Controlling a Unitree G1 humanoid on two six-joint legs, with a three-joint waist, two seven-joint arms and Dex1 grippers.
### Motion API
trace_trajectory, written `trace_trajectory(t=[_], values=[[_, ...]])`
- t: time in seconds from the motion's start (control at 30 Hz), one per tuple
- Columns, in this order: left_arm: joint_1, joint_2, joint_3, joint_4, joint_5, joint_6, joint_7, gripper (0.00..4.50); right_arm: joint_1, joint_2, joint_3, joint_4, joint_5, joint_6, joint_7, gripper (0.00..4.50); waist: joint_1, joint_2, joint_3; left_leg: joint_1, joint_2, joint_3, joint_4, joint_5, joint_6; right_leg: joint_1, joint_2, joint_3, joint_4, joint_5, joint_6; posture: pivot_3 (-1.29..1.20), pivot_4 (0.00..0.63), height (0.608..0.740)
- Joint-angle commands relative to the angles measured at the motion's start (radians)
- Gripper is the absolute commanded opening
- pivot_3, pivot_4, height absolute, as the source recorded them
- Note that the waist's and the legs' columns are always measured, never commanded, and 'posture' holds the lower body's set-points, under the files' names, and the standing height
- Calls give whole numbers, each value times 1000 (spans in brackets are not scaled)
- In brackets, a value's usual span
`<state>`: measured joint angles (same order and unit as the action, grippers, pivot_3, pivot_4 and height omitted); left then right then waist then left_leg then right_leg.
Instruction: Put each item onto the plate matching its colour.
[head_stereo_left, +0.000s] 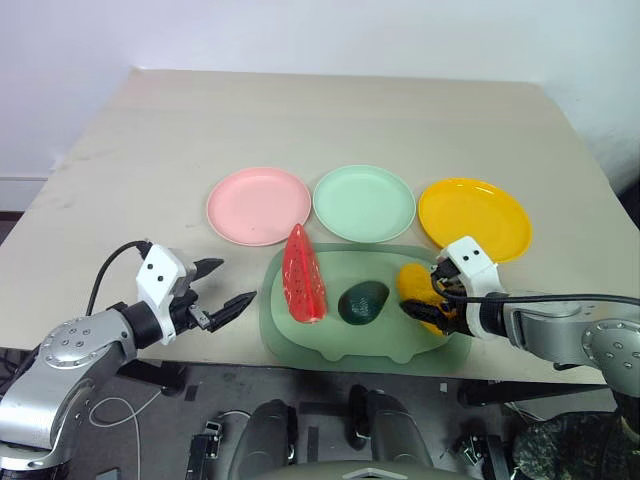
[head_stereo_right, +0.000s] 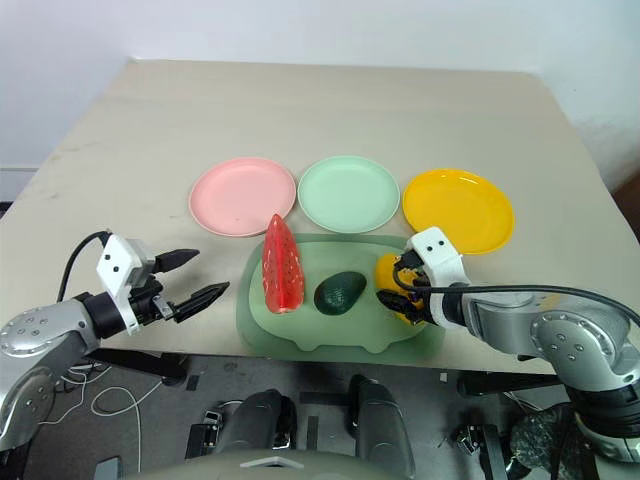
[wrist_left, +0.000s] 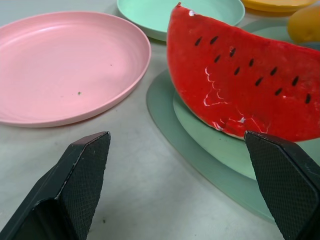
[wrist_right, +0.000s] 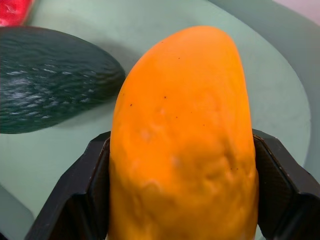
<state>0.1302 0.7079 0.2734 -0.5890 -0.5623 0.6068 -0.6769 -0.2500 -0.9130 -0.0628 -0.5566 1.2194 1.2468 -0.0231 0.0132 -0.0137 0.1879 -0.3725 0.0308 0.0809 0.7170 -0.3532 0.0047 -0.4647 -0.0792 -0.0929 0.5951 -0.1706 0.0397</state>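
Note:
On the dull-green tray (head_stereo_left: 330, 345) lie a long pointed red watermelon slice (head_stereo_left: 303, 275), a small dark green avocado (head_stereo_left: 363, 302) and an oval yellow fruit (head_stereo_left: 413, 282). My right gripper (head_stereo_left: 430, 305) is at the tray's right end, shut on the yellow fruit (wrist_right: 180, 125), one finger pressed on each side. My left gripper (head_stereo_left: 238, 280) hovers open and holding nothing over the table left of the tray, pointing at the red slice (wrist_left: 240, 80). The pink plate (head_stereo_left: 258, 205), mint green plate (head_stereo_left: 364, 203) and yellow plate (head_stereo_left: 474, 217) stand in a row behind the tray.
The tray sits at the table's front edge. All three plates hold nothing. Bare tabletop stretches behind the plates and to the left of the pink one.

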Motion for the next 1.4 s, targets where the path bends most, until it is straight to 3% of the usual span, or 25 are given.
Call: trace_trajectory(t=[0.03, 0.13, 0.27, 0.5, 0.53, 0.63, 0.87, 0.97, 1.07, 1.13, 1.23, 1.4], values=[[-8, -7, 61, -46, -39, 0, 21, 4500, -106, -42, -91, 44, -70, -74, 94, 3117, -1, 0, 0, 0, 0, 0, 0, 0, 0, 0, 0, 0, 0, 0, 0, 0, 150, 740], [-30, -24, 93, -50, -80, 17, 52, 4500, -223, -58, -37, 185, -240, -137, 138, 3117, -2, 0, 0, 0, 0, 0, 0, 0, 0, 0, 0, 0, 0, 0, 0, 0, 150, 740], [-72, -42, 105, -52, -109, 34, 99, 4500, -360, -30, 136, 475, -548, -286, 201, 3117, 0, -1, 0, 0, -1, 1, 0, 0, 0, 0, 0, 0, 0, 0, 0, 0, 150, 740], [-89, -45, 88, -63, -114, 41, 133, 4500, -459, 67, 249, 808, -819, -478, 368, 3117, -2, 0, 0, -1, -2, 1, 0, 0, 0, -1, 0, 1, 0, 2, 3, 0, 150, 740], [-90, -45, 87, -64, -115, 40, 136, 4500, -467, 76, 246, 828, -839, -491, 387, 3467, -2, 0, 0, -1, -2, 1, 0, 0, 0, -1, 0, 1, 0, 2, 3, 0, 150, 740], [-86, -51, 83, -80, -118, 41, 150, 4500, -459, 57, 244, 802, -906, -537, 439, 4473, -2, 0, 0, 0, -2, 1, 0, 0, 0, -1, 0, 1, 0, 2, 3, 0, 150, 740], [-83, -42, 91, -66, -126, 43, 140, 4500, -350, -65, 116, 544, -987, -689, 545, 4473, 2, 0, 0, -1, -1, 1, 0, 0, 0, -1, 0, 0, 0, 2, 3, 0, 150, 740], [-101, -30, 74, -39, -120, 41, 121, 4500, -253, -106, -4, 354, -853, -751, 734, 4473, 0, 0, 0, -1, -1, 1, 0, 0, 0, -1, 0, 0, 0, 2, 3, 0, 150, 740], [-134, -20, 53, -6, -112, 37, 106, 4500, -178, -114, -63, 204, -709, -694, 875, 4473, -3, 0, 0, 1, 0, 1, 0, 0, 0, 0, 1, 0, 0, 2, 3, 0, 150, 740], [-170, -15, 34, 17, -109, 36, 94, 4500, -110, -130, -51, 103, -627, -687, 998, 4473, -1, 0, 1, 1, 1, 1, 0, 0, 0, 0, 2, 0, 0, 2, 3, 0, 150, 740], [-203, -6, 14, 35, -107, 39, 79, 4500, -59, -163, 30, 62, -674, -773, 1142, 4473, 0, 0, 1, 1, 0, 0, 0, 0, 0, 1, 1, 0, 0, 2, 3, 0, 150, 740], [-224, -5, 10, 41, -106, 44, 77, 4500, -125, -72, 159, 144, -828, -983, 1195, 4473, -3, -1, 1, 1, -1, 1, 0, 0, 0, 1, 0, 1, 0, 1, 1, 0, 150, 740]])
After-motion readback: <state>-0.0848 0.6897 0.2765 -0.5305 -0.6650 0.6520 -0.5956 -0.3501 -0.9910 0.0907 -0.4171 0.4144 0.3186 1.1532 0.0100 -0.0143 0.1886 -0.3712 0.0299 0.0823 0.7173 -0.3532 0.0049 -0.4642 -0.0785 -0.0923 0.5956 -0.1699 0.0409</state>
